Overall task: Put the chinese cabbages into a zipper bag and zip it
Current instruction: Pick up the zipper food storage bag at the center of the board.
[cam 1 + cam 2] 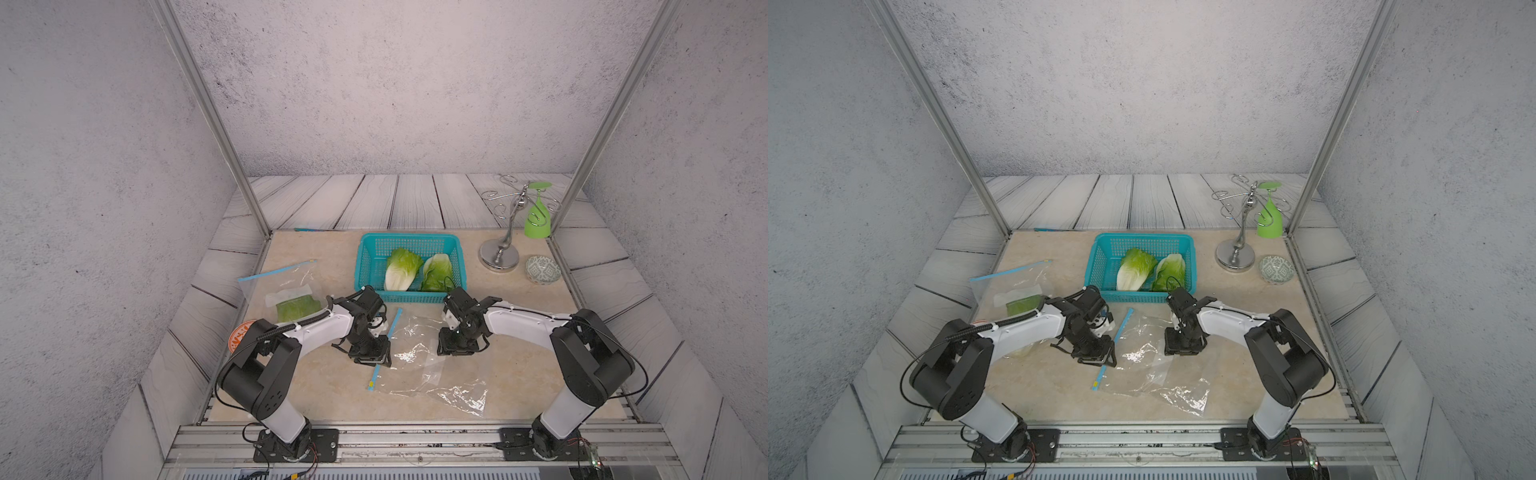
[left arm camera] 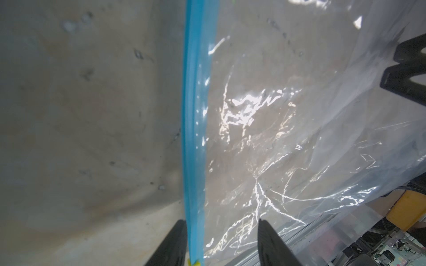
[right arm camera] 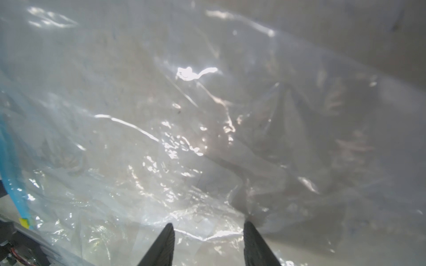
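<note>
I hold both open: left gripper (image 2: pixel 221 221) astride the zipper (image 2: pixel 193 115) of the bag (image 1: pixel 419 370), right gripper (image 3: pixel 208 223) above its plastic, ready to spread it.

left claw (image 2: pixel 221 221) parted, right claw (image 3: pixel 209 223) parted, both pointing down

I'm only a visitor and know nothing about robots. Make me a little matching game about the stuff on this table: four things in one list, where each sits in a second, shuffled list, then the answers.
Things
1. green goblet
2. patterned bowl
3. two loose cabbages
4. empty zipper bag

Places
A. inside the teal basket
B. hanging upside down on the metal rack
C. on the table beside the rack's base
D. flat on the table in front of the basket

Pairs: 1-B, 2-C, 3-A, 4-D
</note>
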`<action>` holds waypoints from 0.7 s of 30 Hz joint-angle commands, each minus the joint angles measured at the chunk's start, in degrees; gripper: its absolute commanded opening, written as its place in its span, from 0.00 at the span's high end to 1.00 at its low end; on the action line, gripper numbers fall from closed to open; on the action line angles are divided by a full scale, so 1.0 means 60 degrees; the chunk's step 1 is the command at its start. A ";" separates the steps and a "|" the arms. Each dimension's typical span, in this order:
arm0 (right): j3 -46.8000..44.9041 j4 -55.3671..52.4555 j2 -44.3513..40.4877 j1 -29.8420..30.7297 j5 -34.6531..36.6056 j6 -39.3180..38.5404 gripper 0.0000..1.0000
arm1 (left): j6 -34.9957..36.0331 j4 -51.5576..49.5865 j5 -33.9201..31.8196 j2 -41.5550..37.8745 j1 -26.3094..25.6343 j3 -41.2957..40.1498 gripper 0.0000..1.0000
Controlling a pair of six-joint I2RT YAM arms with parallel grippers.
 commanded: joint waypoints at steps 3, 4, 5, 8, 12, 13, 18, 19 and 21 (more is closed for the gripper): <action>-0.0230 -0.0001 0.0525 -0.0014 0.0101 -0.0029 0.51 | -0.0088 0.0053 0.0225 0.0006 -0.0007 -0.0058 0.49; -0.0221 -0.0024 0.0540 -0.0014 0.0113 -0.0043 0.51 | -0.0102 0.0090 0.0270 -0.0054 -0.0007 -0.0071 0.49; -0.0229 -0.0016 0.0541 -0.0014 0.0116 -0.0039 0.51 | -0.0119 0.0109 0.0300 -0.0102 -0.0007 -0.0062 0.49; -0.0243 0.0024 0.0570 -0.0014 0.0087 -0.0009 0.51 | -0.0117 0.0153 0.0449 -0.0196 -0.0007 -0.0007 0.50; -0.0201 0.0028 0.0585 -0.0014 0.0058 -0.0014 0.51 | -0.0179 0.0446 0.0889 -0.0159 -0.0007 -0.0030 0.50; -0.0186 0.0014 0.0595 -0.0014 0.0057 -0.0013 0.51 | -0.0179 0.0497 0.0986 -0.0130 -0.0007 -0.0042 0.50; -0.0166 -0.0001 0.0613 -0.0014 -0.0001 -0.0022 0.51 | -0.0250 0.1068 0.1259 -0.0095 -0.0007 -0.0338 0.51; -0.0170 0.0020 0.0615 -0.0016 -0.0015 -0.0010 0.51 | -0.0291 0.1246 0.1307 -0.0047 -0.0007 -0.0378 0.52; -0.0174 0.0042 0.0665 -0.0014 -0.0070 0.0007 0.51 | -0.0387 0.1373 0.1309 0.0115 -0.0007 -0.0359 0.54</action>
